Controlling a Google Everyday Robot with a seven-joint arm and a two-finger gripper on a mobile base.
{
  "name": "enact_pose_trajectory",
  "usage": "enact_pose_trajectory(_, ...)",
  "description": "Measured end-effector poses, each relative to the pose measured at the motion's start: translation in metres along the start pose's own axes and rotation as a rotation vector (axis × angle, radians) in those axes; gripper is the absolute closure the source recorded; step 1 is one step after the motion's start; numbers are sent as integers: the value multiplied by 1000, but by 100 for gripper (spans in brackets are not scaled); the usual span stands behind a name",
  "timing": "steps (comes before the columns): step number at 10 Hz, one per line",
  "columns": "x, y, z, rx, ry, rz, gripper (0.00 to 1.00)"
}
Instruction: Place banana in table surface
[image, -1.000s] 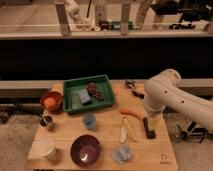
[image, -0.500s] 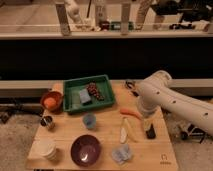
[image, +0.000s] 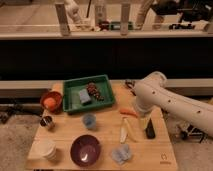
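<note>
The banana (image: 124, 131), pale cream and slightly curved, lies flat on the table surface (image: 65, 132) in front of the middle, touching nothing. My white arm reaches in from the right. Its gripper (image: 143, 121) hangs well above the wood just right of the banana, between it and the black remote (image: 150, 129). The gripper is open with nothing in it, and the arm's bulk hides most of it.
A thin orange piece (image: 128, 113) lies just behind the banana. A green tray (image: 70, 89) with items stands at the back. Also on the table are an orange bowl (image: 51, 101), small can (image: 47, 122), blue cup (image: 89, 120), purple bowl (image: 85, 150), white cup (image: 47, 148) and grey-blue cloth (image: 121, 154).
My arm has swung left over the table, bringing the gripper nearer the banana. The banana and other objects have not moved.
</note>
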Motion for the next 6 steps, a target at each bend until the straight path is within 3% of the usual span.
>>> enact_pose_trajectory(6,-10,-1,20,-4,-55,-34,20)
